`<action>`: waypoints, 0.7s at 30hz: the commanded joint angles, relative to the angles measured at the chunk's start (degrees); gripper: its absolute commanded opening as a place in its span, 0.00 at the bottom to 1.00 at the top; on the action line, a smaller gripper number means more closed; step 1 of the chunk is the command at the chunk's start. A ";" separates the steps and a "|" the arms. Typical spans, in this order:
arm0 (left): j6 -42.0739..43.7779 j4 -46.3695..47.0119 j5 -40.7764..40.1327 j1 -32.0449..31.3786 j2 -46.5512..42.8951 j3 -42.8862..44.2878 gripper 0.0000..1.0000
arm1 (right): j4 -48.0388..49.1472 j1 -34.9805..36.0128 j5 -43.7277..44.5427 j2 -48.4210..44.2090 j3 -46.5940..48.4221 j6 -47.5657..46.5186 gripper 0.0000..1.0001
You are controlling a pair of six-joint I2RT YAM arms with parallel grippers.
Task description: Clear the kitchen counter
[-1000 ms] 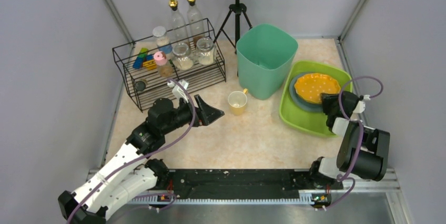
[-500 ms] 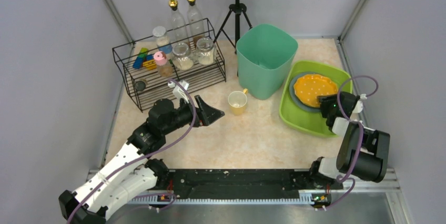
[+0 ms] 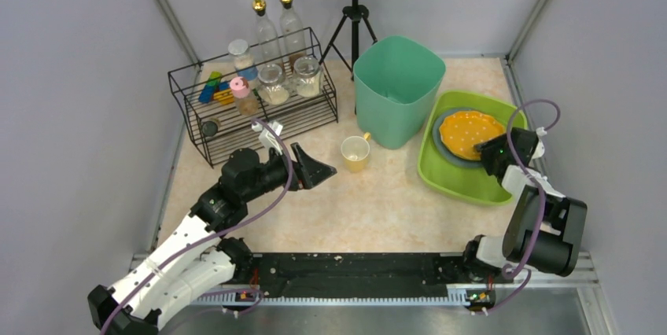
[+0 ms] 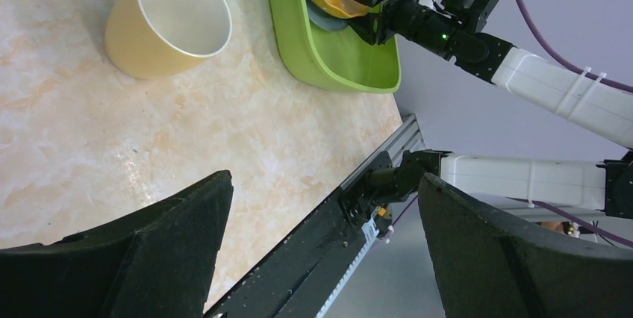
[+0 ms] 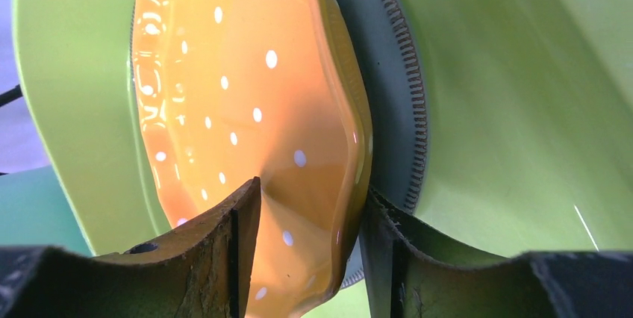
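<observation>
Kitchen counter (image 3: pixel 377 201): cup (image 3: pixel 355 152), tub (image 3: pixel 397 91), tray (image 3: pixel 445 180), rack (image 3: pixel 236 124)

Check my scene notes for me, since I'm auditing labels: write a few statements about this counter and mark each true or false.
The yellow cup stands upright on the kitchen counter. True.
The orange plate lies directly on the counter. False: it rests on a grey plate in the green tray.
The left end effector holds the cup. False: it is open, apart from the cup.
The right end effector straddles the orange plate's rim. True.
</observation>
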 commanded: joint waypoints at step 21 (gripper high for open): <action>-0.22 -0.41 -0.14 0.05 -8.17 -0.98 0.99 | -16.34 -0.20 -0.50 -7.79 3.40 -7.82 0.50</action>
